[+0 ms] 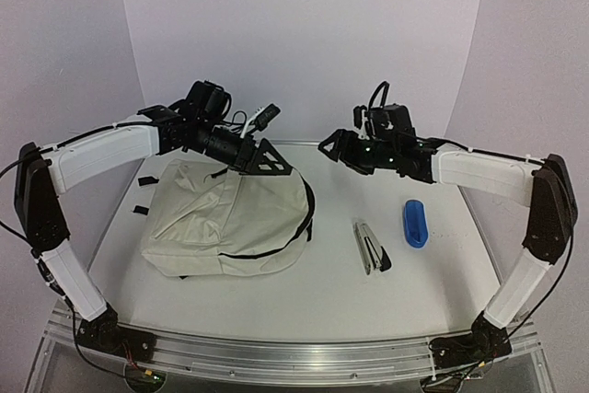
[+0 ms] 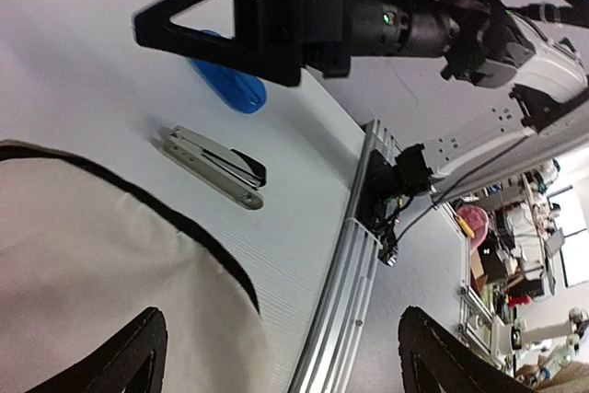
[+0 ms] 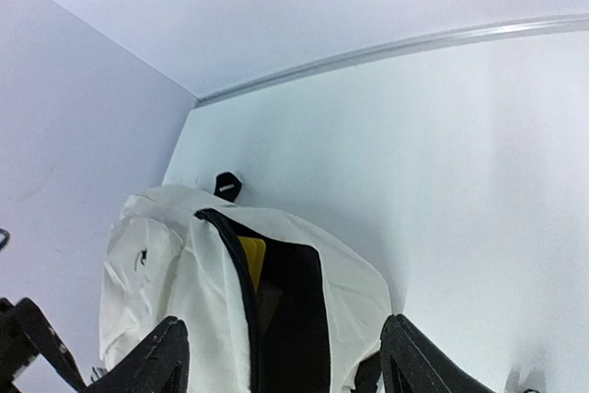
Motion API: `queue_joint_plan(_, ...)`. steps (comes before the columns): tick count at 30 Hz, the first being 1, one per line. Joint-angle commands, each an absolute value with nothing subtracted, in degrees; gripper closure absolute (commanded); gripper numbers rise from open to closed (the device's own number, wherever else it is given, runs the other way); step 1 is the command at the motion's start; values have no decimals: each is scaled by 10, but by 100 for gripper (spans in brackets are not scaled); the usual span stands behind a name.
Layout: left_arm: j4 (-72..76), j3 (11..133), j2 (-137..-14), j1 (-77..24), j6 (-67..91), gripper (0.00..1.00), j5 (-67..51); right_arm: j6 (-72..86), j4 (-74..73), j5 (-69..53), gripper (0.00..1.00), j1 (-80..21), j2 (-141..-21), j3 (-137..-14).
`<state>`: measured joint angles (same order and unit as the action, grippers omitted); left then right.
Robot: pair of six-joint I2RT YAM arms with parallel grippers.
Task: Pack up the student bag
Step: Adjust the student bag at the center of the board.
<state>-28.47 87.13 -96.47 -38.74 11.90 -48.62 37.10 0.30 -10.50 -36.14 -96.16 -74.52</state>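
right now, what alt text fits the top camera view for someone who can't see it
A cream backpack lies on the left of a white table, with a robot arm reaching in from each side. The left gripper hangs over its far right corner, facing the right gripper; a stapler and a blue object lie to its right.

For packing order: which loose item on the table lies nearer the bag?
The grey stapler, beside the bag; the blue item lies beyond it.
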Motion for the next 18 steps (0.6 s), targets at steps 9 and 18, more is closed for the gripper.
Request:
queue_joint_plan(9, -294, 667, -797, -104, 341, 8, -339, 295, -70, -173, 49, -380, -1091, -809)
queue_joint_plan(18, -407, 677, -757, -84, 315, 2, -190, 290, -70, -202, 63, -385, -1150, -851)
